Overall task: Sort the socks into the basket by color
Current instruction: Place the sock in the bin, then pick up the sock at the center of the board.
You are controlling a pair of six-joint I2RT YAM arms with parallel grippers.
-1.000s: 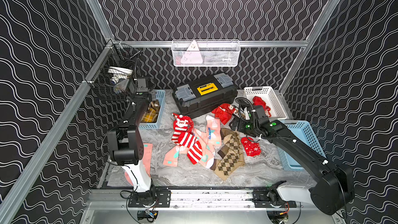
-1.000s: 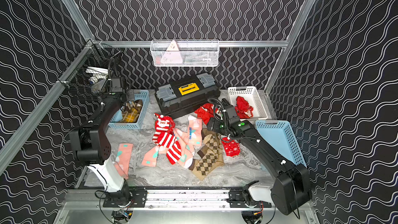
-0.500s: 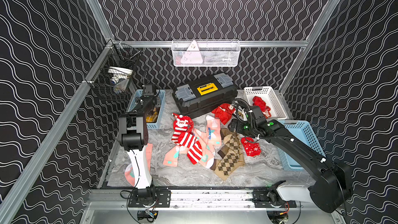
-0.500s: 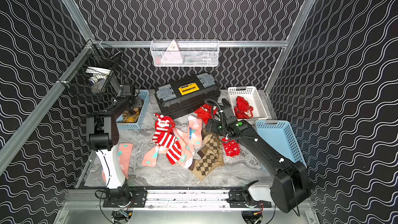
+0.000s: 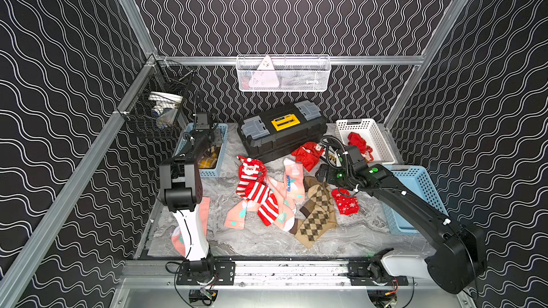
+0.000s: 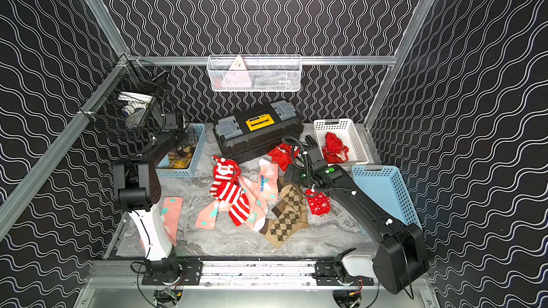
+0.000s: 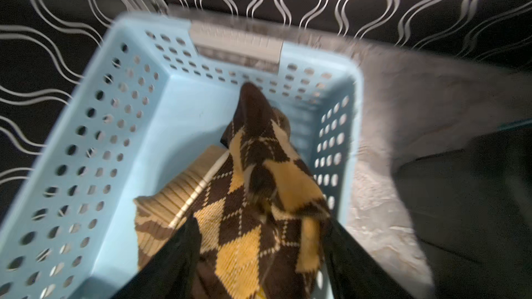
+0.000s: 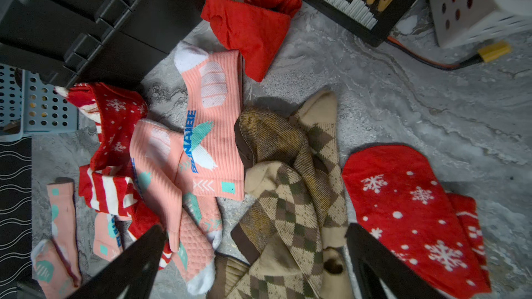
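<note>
Right pincer (image 8: 253, 227): spread wide, holding nothing. Just below, tan argyle socks (image 8: 288, 197) at mid-bench (image 8: 403, 96), long axis from near edge toward far edge, passing between the jaws. Farther off, left pincer (image 7: 262, 225), parted around brown argyle sock (image 7: 259, 168) in blue basket (image 7: 115, 110), far left corner.

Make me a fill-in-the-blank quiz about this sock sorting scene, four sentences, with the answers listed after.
1. The white basket holds only ____ socks.
2. The basket holding the brown-and-yellow argyle sock is light ____.
3. The handle on the black toolbox is ____.
4. The red sock beside the tan argyle socks is dotted with white ____.

Missing words: red; blue; yellow; snowflakes.
</note>
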